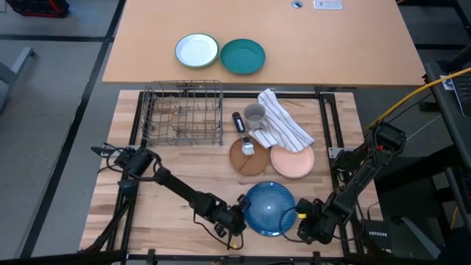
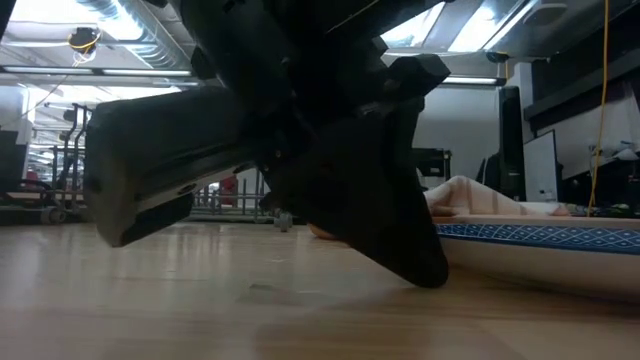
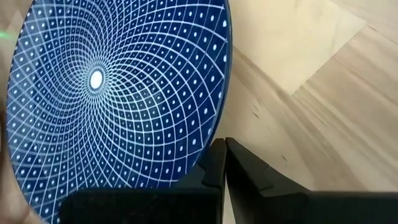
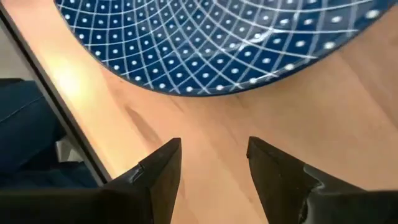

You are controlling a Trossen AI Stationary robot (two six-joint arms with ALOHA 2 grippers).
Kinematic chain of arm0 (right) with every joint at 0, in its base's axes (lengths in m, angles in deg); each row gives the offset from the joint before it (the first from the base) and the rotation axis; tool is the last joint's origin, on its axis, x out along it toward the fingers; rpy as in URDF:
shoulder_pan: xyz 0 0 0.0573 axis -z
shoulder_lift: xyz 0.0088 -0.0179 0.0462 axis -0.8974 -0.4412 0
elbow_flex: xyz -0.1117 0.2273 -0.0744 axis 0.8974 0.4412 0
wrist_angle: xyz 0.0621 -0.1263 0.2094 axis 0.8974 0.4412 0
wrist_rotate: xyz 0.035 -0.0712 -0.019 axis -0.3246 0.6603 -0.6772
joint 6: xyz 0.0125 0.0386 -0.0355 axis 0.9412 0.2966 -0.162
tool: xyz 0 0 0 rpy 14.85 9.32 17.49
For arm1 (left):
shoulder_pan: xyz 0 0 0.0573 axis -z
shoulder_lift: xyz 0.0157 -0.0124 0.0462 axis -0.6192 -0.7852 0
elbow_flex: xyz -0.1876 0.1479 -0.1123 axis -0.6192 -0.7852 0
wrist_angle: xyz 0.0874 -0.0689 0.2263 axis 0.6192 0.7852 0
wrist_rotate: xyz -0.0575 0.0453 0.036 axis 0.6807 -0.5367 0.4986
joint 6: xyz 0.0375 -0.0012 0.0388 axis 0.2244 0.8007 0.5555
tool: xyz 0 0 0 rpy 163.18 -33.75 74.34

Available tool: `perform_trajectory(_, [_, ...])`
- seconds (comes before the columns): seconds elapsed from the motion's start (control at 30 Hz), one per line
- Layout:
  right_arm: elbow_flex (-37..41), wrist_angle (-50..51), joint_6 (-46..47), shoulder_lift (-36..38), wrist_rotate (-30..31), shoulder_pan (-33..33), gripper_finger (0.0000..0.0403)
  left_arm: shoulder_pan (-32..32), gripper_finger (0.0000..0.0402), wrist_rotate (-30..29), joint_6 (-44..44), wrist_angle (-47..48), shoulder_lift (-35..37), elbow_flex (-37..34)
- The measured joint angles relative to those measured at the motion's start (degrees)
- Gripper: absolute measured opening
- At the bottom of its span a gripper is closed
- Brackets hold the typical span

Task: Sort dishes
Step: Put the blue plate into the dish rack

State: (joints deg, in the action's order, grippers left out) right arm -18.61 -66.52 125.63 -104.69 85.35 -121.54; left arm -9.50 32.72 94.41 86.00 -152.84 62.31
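The dark blue plate (image 1: pixel 269 208) lies flat at the table's near edge, just in front of the wooden plate (image 1: pixel 247 157) and the salmon-pink plate (image 1: pixel 293 161) — those two sit side by side. The left gripper (image 1: pixel 239 220) rests just left of the blue plate's rim, fingers pressed together on nothing; the right gripper (image 1: pixel 302 218) sits just right of it — fingers spread, empty.

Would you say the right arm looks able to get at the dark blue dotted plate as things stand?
Probably yes. The right tool stands open just short of the blue plate, with only bare wood between them. The left tool, shut, sits at the plate's opposite edge, out of its way.
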Motion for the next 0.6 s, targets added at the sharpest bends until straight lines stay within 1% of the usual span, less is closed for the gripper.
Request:
perform_trajectory(0.1, [0.0, 2.36, 1.9, 0.0, 1.0, -0.9, 0.0191, 1.13, 0.0004, -3.6, 0.9, 2.0, 0.44, -0.11])
perform_trajectory(0.2, [0.0, 5.05, 4.88, 0.0, 4.15, -1.19, 0.0191, 1.89, 0.0004, -5.91, 4.64, 2.0, 0.44, -0.19])
perform_trajectory(0.27, [0.0, 5.45, 5.14, 0.0, 6.96, -1.11, 0.0191, 1.86, 0.0004, -6.03, 6.3, 2.23, 0.37, -0.2])
perform_trajectory(0.47, [0.04, 5.04, 5.16, 0.0, 11.68, -0.64, 0.0191, 1.06, 0.0004, -5.82, 6.47, 2.58, 0.28, -0.11])
perform_trajectory(0.6, [0.04, 5.59, 5.02, 0.0, 12.36, -0.23, 0.0191, 0.94, 0.0004, -5.8, 6.15, 2.6, 0.28, -0.11])
